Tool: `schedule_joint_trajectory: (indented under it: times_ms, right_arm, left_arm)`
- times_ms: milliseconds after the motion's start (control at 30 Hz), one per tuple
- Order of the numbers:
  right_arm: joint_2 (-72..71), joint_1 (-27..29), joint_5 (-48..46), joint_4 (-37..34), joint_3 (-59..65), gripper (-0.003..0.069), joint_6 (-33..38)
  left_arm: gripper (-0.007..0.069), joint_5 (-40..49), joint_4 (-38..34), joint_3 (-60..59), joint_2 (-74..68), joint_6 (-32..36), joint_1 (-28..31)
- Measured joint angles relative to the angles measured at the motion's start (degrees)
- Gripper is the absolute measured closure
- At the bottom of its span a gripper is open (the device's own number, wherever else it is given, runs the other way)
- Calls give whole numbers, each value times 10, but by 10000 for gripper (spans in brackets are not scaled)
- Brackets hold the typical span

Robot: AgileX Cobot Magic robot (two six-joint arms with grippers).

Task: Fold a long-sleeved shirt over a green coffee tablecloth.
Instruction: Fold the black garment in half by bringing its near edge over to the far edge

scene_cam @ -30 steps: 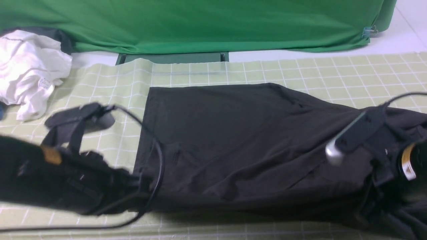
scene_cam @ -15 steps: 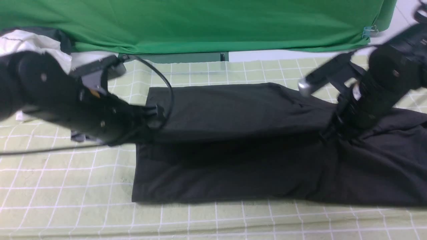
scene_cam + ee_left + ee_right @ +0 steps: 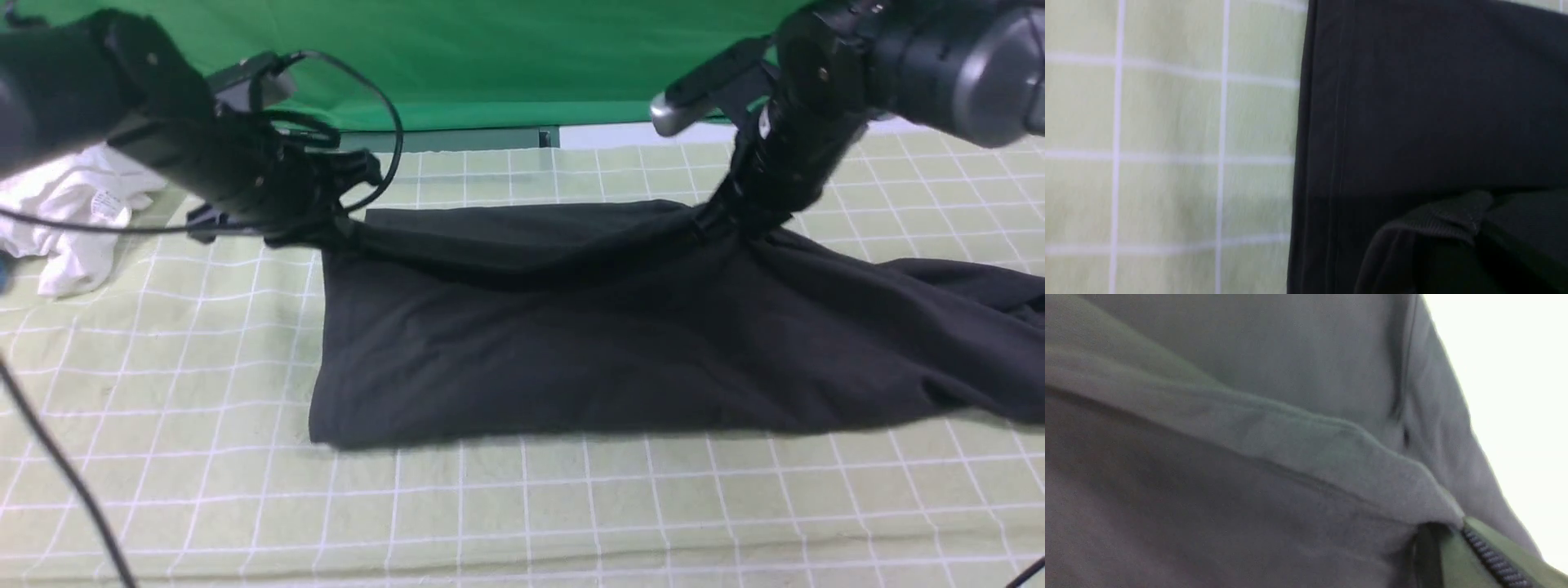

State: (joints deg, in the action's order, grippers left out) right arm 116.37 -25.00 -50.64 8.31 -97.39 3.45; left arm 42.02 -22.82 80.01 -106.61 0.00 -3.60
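On the green coffee tablecloth: the long-sleeved shirt lies across the middle of the surface, dark charcoal, its long side running left to right and its near edge flat on the pale grid cloth.
Shirt shape: straight-edged on my left side, rumpled on my right where it runs out of the front view; the upper layer is raised along the far edge and sags between my two arms.
Left end effector: clenched on the shirt's far left corner, holding that corner well above the cloth.
Left wrist view: a straight stitched edge of the shirt lies against the white-gridded tablecloth; a bunched, ribbed bit of dark fabric sits close to the lens.
Right end effector: clenched on the shirt's far edge, right of the middle; the fabric peaks up to it like a tent.
Right wrist view: almost all grey-charcoal knit, with a folded ridge running down to one ridged finger.
White garment: crumpled at the far left, well apart from the shirt.
Green backdrop: plain bright green fabric hanging behind the surface.
Cable: a black loop arching from my left arm above the shirt's far left corner.
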Motion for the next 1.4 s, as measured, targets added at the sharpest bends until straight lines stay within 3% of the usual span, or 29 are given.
schedule_joint_trajectory:
  times_ms: [267,733,933,1033,1233,1400]
  right_arm:
    - [52,6,3,16,-63,646,-11]
    - [85,28,64,36,-66,638,-14]
    - [85,28,101,43,-66,599,-14]
    - [85,28,119,59,-66,518,-14]
    - [84,32,114,136,-66,332,-15]
    - [62,38,83,147,-67,335,-15]
  left_arm:
    - [601,11,3,82,-68,-25,4]
    - [601,-44,36,90,-122,-93,7]
    - [600,-67,51,91,-125,-119,9]
    - [596,-91,44,91,-126,-121,11]
    - [482,-111,39,101,-125,-129,15]
    - [302,-55,48,166,-121,-130,27]
